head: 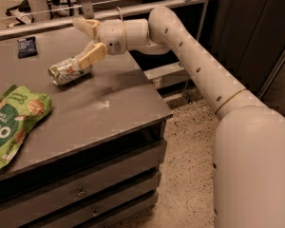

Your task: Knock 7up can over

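The 7up can [66, 71] lies on its side on the grey table [109, 113], its silver end pointing left. My gripper [87, 41] reaches in from the right over the table, just right of and above the can. Its two tan fingers are spread apart. The lower finger [91, 56] rests against the can's right end. The upper finger [84, 25] points up and left, away from the can. Nothing is held between them.
A large green snack bag [9, 127] lies at the table's front left. A small dark blue packet [26, 46] lies at the back left. A metal rail [133, 9] runs behind the table. The table's right edge drops to speckled floor [190, 175].
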You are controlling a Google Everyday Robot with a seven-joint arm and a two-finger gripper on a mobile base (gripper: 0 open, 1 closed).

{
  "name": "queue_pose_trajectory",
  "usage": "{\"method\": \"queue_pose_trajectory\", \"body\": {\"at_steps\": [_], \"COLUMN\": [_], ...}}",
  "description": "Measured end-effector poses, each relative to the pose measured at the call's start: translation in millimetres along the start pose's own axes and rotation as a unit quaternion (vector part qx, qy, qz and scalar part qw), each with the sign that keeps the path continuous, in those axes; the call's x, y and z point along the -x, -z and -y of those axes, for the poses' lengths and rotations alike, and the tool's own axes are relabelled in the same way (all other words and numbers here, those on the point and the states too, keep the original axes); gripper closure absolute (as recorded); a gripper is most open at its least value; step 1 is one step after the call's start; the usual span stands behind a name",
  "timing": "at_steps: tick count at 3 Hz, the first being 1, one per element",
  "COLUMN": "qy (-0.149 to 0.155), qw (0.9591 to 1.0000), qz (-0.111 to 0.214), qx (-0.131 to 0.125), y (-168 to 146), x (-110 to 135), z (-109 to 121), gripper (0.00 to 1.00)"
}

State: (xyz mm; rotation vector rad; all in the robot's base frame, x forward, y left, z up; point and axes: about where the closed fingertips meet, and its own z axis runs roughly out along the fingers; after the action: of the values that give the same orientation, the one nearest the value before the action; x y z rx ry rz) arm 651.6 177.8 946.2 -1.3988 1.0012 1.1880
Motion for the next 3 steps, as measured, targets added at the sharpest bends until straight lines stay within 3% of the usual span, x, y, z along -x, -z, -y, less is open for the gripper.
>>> {"method": "queue_pose_trajectory", "body": {"at_steps": [3], "qy": [-0.020], "qw": [0.9971], "qz": [-0.054], "qx": [-0.049], "y": [40], "x": [-28], "z": [8], "gripper": [0.00]}}
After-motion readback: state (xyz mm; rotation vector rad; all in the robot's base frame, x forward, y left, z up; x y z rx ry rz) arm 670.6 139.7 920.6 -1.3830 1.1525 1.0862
